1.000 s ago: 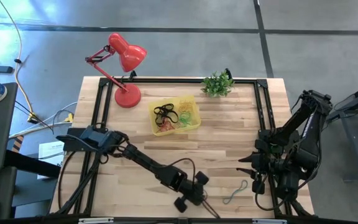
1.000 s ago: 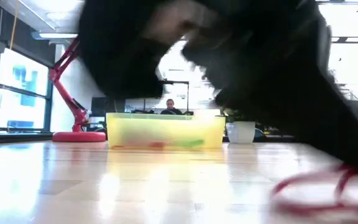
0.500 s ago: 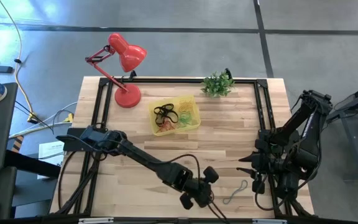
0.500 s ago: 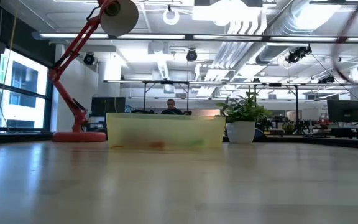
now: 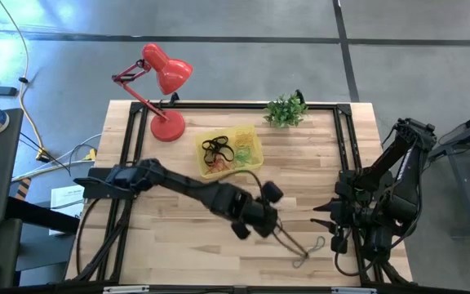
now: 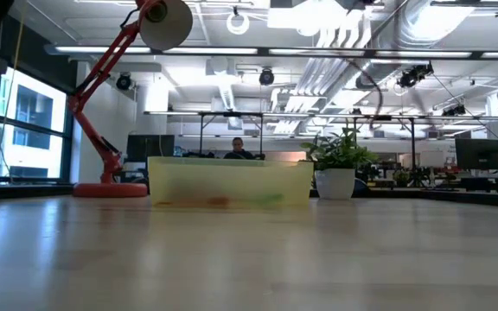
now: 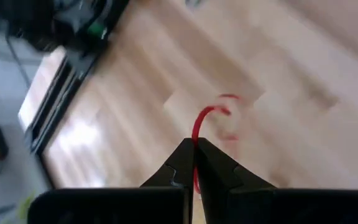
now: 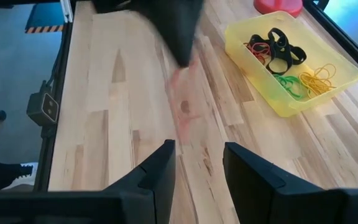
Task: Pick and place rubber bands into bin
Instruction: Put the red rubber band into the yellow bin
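Note:
The yellow bin (image 5: 251, 155) sits at the middle of the table's far half and holds black, red, green and yellow rubber bands (image 8: 278, 53). My left gripper (image 7: 194, 146) hangs above the near middle of the table (image 5: 274, 230), shut on a red rubber band (image 7: 205, 118). A grey-green band (image 5: 310, 247) lies flat on the wood near the front right. My right gripper (image 8: 197, 168) waits at the right side (image 5: 323, 216), open, with nothing between its fingers. My left gripper pinches the red band between its two shut fingertips at one spot on the loop (image 7: 196, 134). The fingers slant downward. The rest of the loop curls out past the tips, slack and clear of the table.
A red desk lamp (image 5: 163, 82) stands at the far left corner and a small potted plant (image 5: 285, 110) at the far edge. Black frame rails (image 5: 345, 139) run along the table's sides. Bare wood lies between my left gripper and the bin.
My left gripper has risen from the table near its front edge and gone toward the far edge, tipping less steeply, still shut. The red band, which lay on the wood, has come up with it and hangs clear.

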{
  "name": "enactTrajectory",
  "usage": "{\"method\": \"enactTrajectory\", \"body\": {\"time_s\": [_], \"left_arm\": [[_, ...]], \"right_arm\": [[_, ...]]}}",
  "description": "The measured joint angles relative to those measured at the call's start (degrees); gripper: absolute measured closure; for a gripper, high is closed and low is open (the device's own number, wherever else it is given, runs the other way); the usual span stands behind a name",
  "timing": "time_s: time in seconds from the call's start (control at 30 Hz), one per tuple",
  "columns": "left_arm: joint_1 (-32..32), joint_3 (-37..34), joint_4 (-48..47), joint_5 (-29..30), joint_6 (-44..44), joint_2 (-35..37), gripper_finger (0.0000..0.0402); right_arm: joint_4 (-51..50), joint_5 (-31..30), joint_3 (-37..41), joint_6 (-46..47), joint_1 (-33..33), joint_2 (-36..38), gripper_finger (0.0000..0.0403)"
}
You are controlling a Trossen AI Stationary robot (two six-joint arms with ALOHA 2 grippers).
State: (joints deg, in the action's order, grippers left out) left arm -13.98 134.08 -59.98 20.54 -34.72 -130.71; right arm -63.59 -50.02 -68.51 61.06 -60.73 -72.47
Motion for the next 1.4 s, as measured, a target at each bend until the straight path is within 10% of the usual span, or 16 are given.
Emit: {"method": "enactTrajectory", "body": {"time_s": [0.63, 1.4], "left_arm": [[16.62, 0.02, -17.75, 4.60, -5.18, 6.13, 0.0401], [27.25, -5.52, -24.96, -5.17, -5.33, 5.95, 0.0401]], "right_arm": [[0.00, -2.12, 0.00, -1.09, 0.00, 0.00, 0.0277], [0.88, -5.12, 0.00, -2.60, 0.21, 0.00, 0.0277]]}}
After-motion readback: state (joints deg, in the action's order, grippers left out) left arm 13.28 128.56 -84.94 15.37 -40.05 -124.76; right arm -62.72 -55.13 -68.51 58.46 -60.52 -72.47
